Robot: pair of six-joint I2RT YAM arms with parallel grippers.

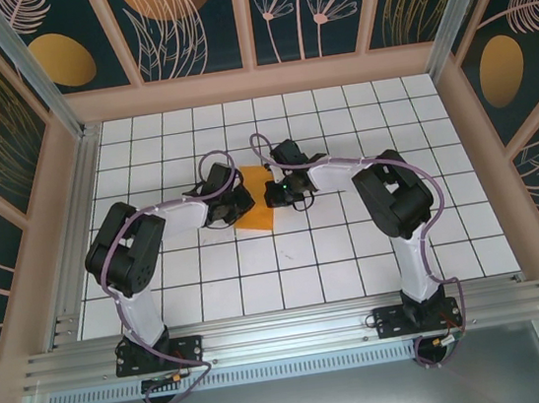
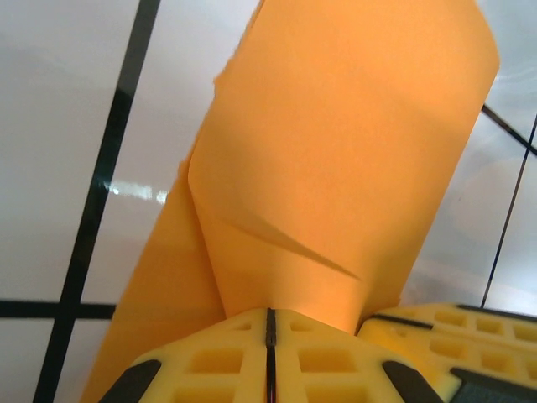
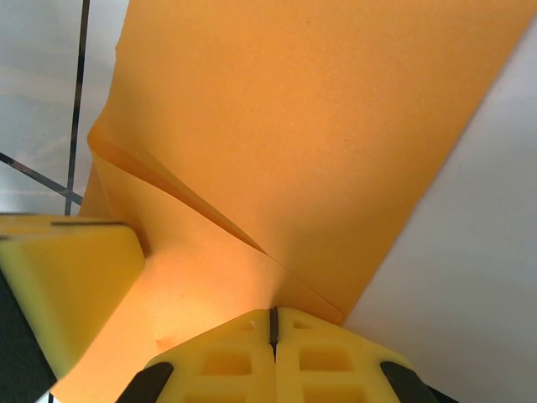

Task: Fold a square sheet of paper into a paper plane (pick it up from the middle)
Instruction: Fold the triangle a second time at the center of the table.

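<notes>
Square sheet of paper (image 1: pixel 254 213): one, creased, pinched by both left tool (image 2: pixel 270 323) and right tool (image 3: pixel 273 323).

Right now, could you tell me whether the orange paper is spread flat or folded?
Partly folded: the paper curls over itself with a raised crease and overlapping layers. It is pinched by the left gripper and the right gripper.

The sheet of paper (image 1: pixel 254 215) lies in the middle of the desk (image 1: pixel 355 250), left tool (image 1: pixel 234 204) at its left edge, right tool (image 1: pixel 276 193) at its right.
</notes>
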